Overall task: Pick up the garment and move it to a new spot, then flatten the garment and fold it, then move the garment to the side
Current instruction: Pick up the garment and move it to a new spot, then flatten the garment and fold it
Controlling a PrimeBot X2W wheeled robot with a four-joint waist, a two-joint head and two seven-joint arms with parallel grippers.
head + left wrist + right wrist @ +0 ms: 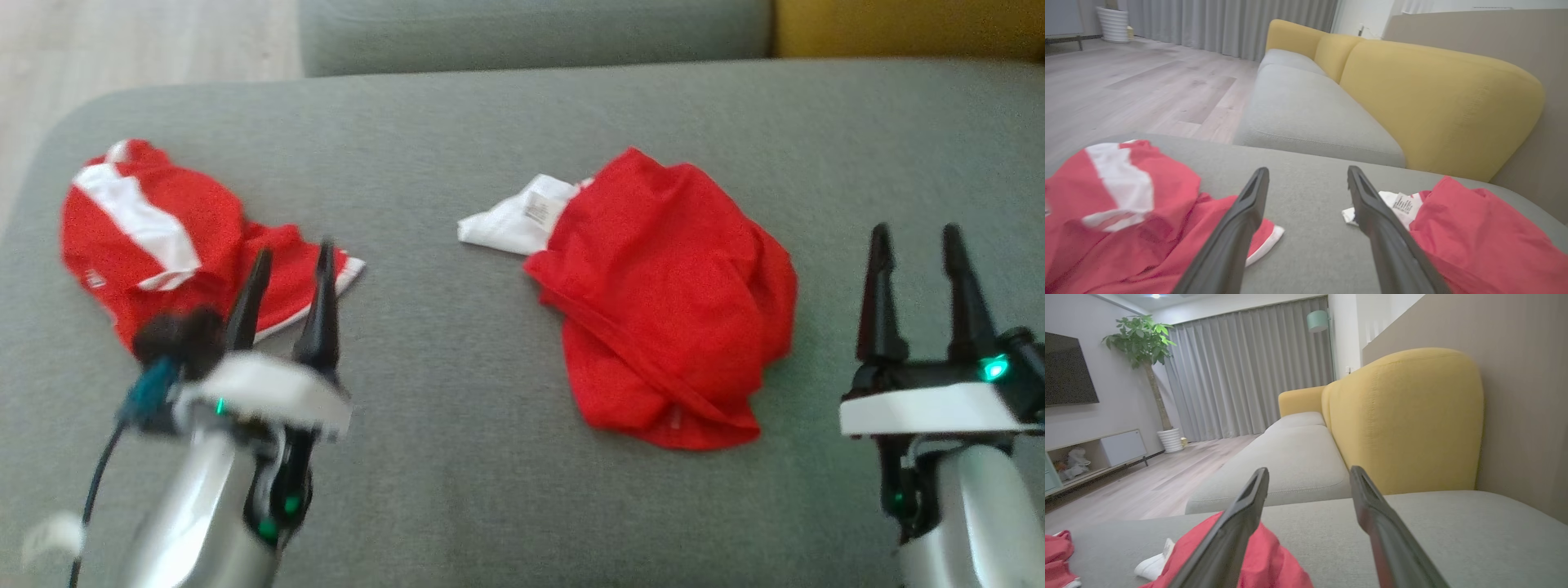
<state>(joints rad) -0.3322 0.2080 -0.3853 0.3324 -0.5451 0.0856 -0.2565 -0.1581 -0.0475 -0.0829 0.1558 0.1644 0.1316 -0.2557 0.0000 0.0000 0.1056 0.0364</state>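
Observation:
Two red garments lie on the grey cushion (pixel 490 122). The one with a white band (pixel 155 229) is bunched at the far left, and my left gripper (pixel 295 249) hovers open over its near right edge, holding nothing. In the left wrist view that garment (pixel 1126 204) lies left of the open fingers (pixel 1307 169). A plain red garment (pixel 669 294) with a white labelled flap lies crumpled at the centre. My right gripper (pixel 915 230) stands open to its right, apart from it. The right wrist view shows this cloth (pixel 1274 555) behind the left finger of that gripper (pixel 1309 469).
The cushion's rounded left edge drops to a wooden floor (pixel 122 41). A second grey seat (pixel 1306 106) and yellow backrests (pixel 1437 106) lie beyond the far edge. Bare grey fabric stretches between the two garments and along the near side.

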